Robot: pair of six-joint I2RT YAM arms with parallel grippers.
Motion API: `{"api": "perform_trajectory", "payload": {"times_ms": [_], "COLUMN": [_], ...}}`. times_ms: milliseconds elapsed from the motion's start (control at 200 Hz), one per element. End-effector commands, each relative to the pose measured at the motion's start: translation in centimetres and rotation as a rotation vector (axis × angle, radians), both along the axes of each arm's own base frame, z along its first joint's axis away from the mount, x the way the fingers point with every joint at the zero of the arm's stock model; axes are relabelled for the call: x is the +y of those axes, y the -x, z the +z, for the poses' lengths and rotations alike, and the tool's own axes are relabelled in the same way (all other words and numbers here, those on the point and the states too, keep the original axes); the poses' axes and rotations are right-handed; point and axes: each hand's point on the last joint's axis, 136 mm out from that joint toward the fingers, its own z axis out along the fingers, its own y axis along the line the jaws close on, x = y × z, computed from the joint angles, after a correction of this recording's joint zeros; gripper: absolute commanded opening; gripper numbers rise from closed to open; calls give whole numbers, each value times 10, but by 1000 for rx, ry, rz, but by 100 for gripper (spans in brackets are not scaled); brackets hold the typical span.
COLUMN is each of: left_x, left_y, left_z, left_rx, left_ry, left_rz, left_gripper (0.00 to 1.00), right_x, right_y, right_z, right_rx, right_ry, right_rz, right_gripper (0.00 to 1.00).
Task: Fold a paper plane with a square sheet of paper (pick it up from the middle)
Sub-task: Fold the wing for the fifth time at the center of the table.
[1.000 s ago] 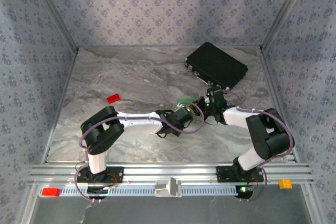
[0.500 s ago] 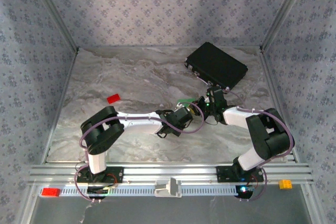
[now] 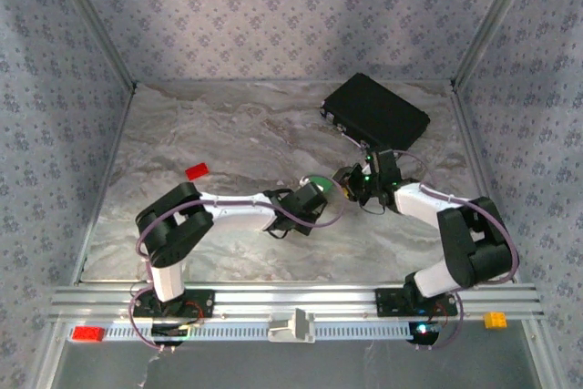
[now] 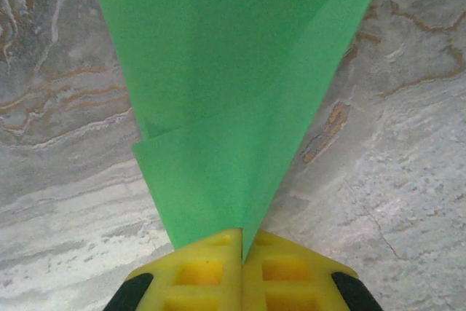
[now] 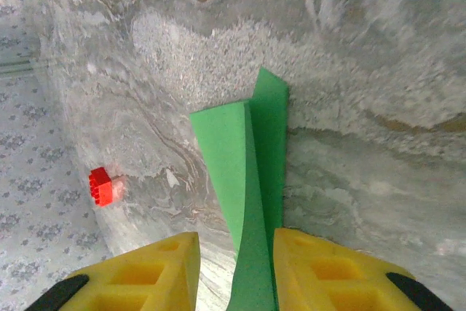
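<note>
- The left gripper (image 4: 242, 242) is clamped together on the folded green paper (image 4: 218, 107), alone carrying it above the table (image 4: 408, 180); a weak pinch could let it slide out.
- The right gripper (image 5: 234, 239) stands apart around the paper's other end; closing off-line could crumple the crease.

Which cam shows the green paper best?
Left wrist: the green paper is close up, layered folds clear, pinched by the left fingers. Right wrist shows a narrow folded strip between the parted right fingers; top external, a small sliver.
</note>
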Motion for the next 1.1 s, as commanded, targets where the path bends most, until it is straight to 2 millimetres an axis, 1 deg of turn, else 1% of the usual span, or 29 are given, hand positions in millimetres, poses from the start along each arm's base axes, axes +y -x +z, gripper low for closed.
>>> {"api": "perform_trajectory", "payload": {"times_ms": [0,170,490,710,929,1094], "left_x": [-4,-6,-9,-16,-18,-18], "left_y": [3,3,5,8,10,11], "left_z": [7,4,-3,-11,-20,-25], "left_rx": [32,67,165,256,367,424], "left_ry": [68,91,159,217,296,328], "left_rz": [3,1,-11,-33,-39,-46], "left_gripper": [0,0,0,0,0,0], "right_x": [-11,-12,-13,-8,0,9], "right_y": [3,8,19,24,24,22], "right_z": [4,4,-7,-11,-12,-7], "right_rx": [-2,0,14,-17,-102,-155], "right_ry": [56,69,82,104,154,139], "right_rz": [8,23,50,95,160,213], "right_gripper": [34,35,34,28,22,19]}}
